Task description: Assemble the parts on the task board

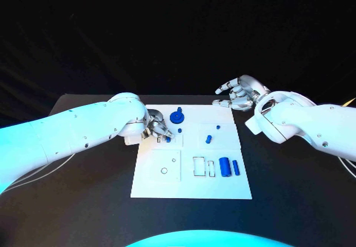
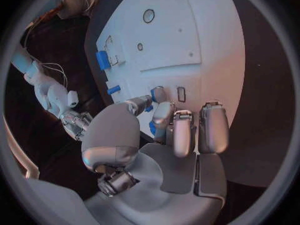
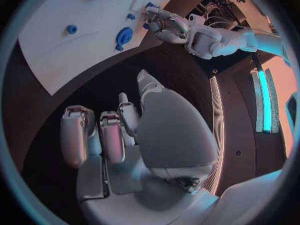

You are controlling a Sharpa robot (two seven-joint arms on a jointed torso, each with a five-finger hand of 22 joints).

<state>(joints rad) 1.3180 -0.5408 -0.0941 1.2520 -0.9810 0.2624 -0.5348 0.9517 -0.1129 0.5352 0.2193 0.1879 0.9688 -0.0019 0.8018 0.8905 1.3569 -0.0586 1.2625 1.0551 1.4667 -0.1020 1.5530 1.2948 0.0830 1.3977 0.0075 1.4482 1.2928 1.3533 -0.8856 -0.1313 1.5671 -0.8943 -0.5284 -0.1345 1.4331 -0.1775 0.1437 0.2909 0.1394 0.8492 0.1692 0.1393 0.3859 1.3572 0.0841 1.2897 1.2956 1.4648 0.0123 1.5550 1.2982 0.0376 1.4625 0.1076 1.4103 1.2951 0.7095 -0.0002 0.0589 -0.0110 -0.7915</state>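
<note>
The left arm is reaching in over the black counter (image 1: pixel 89 206) from the side, its forearm slanting toward the white task board (image 1: pixel 223 188). The left hand (image 1: pixel 154 127) is sitting at the board's left edge in its far half, palm turned down. In the left wrist view its fingers (image 2: pixel 183 132) are curling downward close together, with their tips right at a small blue part (image 2: pixel 154 127) on the board; another small blue piece (image 1: pixel 167 139) is peeking out just beside the hand in the head view. Whether the fingers are actually pinching that part or only touching it, I cannot tell.

The right arm is bending in from the other side, its elbow hanging over the counter beside the board's right edge. The right hand (image 1: pixel 238 92) is hovering off the board's far right corner, over dark counter, apart from every part. Its fingers (image 3: pixel 112 137) are half curled and spread, holding nothing.

On the board, a blue gear-shaped part (image 1: pixel 176 117) is sitting near the far edge, just beside the left hand. Two small blue pegs (image 1: pixel 210 138) are lying near the board's middle. Two larger blue cylinders (image 1: pixel 225 167) are lying side by side in the nearer right part, beside an outlined rectangular slot (image 1: pixel 199 166).
</note>
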